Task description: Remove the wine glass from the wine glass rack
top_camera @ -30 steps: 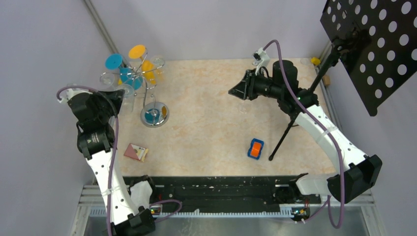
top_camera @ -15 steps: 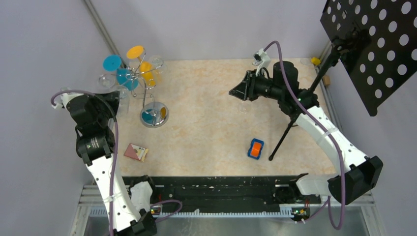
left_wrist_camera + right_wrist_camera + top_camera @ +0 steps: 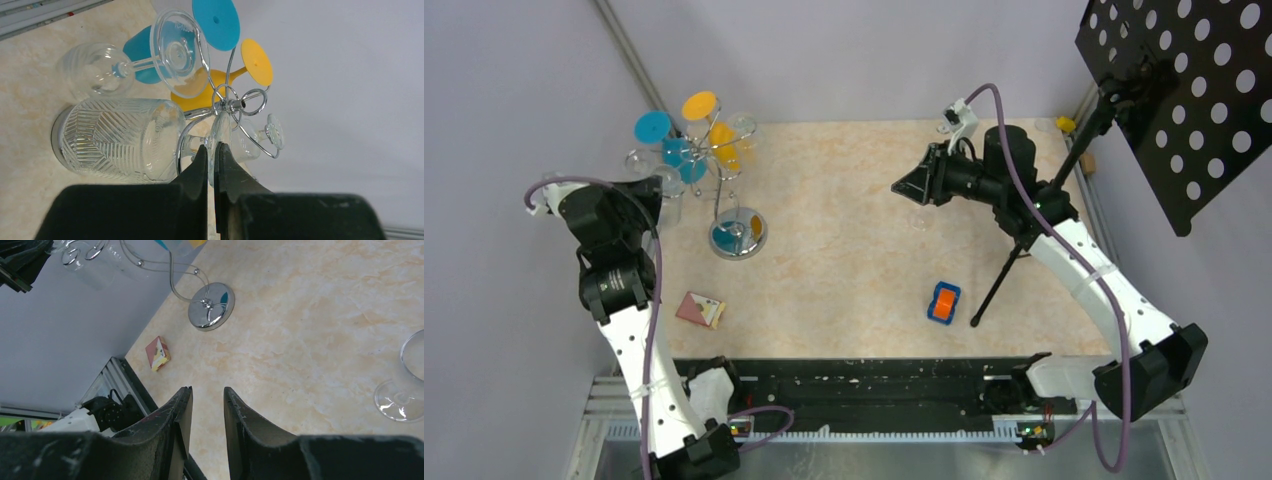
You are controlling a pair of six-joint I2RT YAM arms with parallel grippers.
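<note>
The wine glass rack [image 3: 738, 233] stands at the table's far left, its curled wire arms [image 3: 230, 105] carrying blue [image 3: 215, 17], yellow [image 3: 256, 62] and clear glasses. My left gripper [image 3: 210, 146] is shut on the thin foot of a clear wine glass with a herringbone-cut bowl [image 3: 115, 140]. That glass hangs upside down with its stem in a wire loop of the rack. From above, the left gripper [image 3: 646, 195] sits just left of the rack. My right gripper [image 3: 207, 390] is open and holds nothing, hovering over the table's far middle [image 3: 902, 187].
A clear wine glass [image 3: 405, 385] stands upright on the table near my right gripper. A blue and orange toy car [image 3: 943, 302] and a small box [image 3: 701, 309] lie nearer the front. A black tripod stand [image 3: 1014, 262] with a perforated panel [image 3: 1184, 90] occupies the right side.
My left gripper has drawn a little to the left with the glass foot in it, and the rack's top has shifted slightly left with it. The right arm has barely moved.
</note>
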